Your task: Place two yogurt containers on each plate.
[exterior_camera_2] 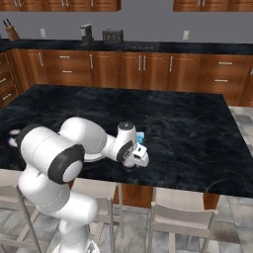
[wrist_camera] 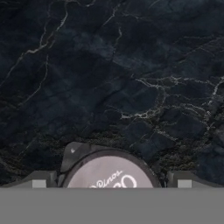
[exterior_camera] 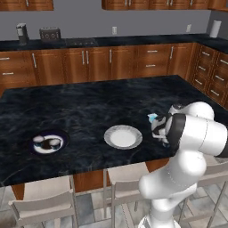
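The dark-rimmed plate (exterior_camera: 50, 143) on the black counter (exterior_camera: 89, 107) carries two round yogurt tubs (exterior_camera: 49, 142). To its right the pale plate (exterior_camera: 123, 136) lies bare. Right of that plate, near the counter's front edge, the fingers (wrist_camera: 111, 179) stand part-open on either side of a round tub (wrist_camera: 109, 175); contact cannot be told. A light blue tub (exterior_camera: 152, 117) sits just behind.

Dark worktop (exterior_camera: 89, 111). Pale plate (exterior_camera: 123, 136) near front edge, bare. Dark-rimmed plate (exterior_camera: 48, 143) well left, holding two round tubs (exterior_camera: 50, 142). Light blue tub (exterior_camera: 153, 118) beside arm.
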Available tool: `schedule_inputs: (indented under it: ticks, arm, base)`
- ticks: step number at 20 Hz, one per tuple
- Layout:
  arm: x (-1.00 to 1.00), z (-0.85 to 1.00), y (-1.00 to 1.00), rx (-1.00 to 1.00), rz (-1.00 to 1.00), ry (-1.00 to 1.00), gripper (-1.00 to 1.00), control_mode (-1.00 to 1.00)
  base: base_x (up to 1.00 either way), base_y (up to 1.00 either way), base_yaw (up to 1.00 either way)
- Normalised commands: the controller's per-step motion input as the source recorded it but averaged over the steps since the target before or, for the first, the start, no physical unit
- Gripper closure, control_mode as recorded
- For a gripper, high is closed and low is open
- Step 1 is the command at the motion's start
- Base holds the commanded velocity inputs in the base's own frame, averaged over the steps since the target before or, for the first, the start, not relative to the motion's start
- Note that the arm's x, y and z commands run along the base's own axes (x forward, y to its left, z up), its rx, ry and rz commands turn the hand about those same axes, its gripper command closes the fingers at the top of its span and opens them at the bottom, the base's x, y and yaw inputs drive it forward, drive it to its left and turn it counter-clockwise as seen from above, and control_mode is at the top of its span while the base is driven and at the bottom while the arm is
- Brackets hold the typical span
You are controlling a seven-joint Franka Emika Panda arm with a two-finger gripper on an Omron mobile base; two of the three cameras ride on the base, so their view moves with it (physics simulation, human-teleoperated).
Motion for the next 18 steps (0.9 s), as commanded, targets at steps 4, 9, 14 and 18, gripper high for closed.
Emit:
schedule_inputs:
  ticks: [4, 9, 14, 18]
  arm:
    - [0.00, -0.15, 0.01, 0.00, 0.00, 0.01, -1.00, -1.00]
    - [-0.05, -0.03, 0.00, 0.00, 0.00, 0.06, -1.00, -1.00]
    - [0.00, 0.00, 0.01, 0.00, 0.00, 0.03, 1.00, -1.00]
    - [0.00, 0.19, 0.00, 0.00, 0.00, 0.00, 1.00, -1.00]
  base:
    - [0.00, 0.00, 0.00]
    - [0.00, 0.00, 0.00]
    - [0.00, 0.00, 0.00]
    - [0.00, 0.00, 0.00]
